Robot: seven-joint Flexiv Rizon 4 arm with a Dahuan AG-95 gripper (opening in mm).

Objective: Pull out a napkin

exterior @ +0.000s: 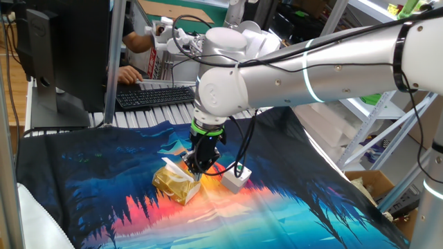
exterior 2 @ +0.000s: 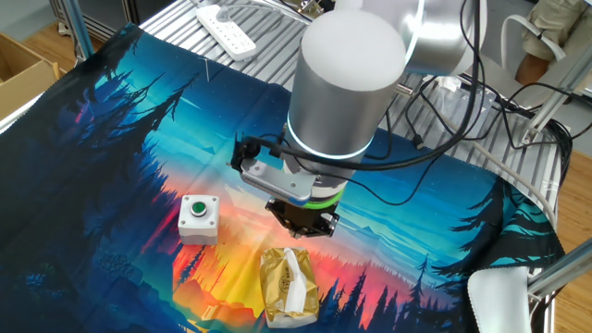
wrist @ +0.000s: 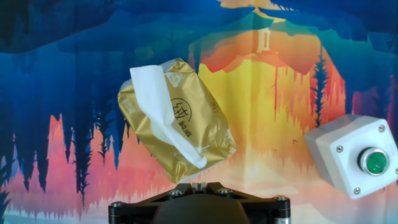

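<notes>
White, thin paper napkin [wrist: 163,118] lies in a band along the top of the shiny golden plastic tissue packet [wrist: 186,124], on the forest-print cloth [exterior: 83,180]. Loose end bunched at the packet's far corner. Black two-finger gripper [exterior: 199,168] points down, jaws shut, holding nothing visible, beside the packet's near end. Packet's long axis runs diagonally away from the hand. Likely the next grasp means opening over the napkin. White box with green button [exterior 2: 199,217] stands apart.
</notes>
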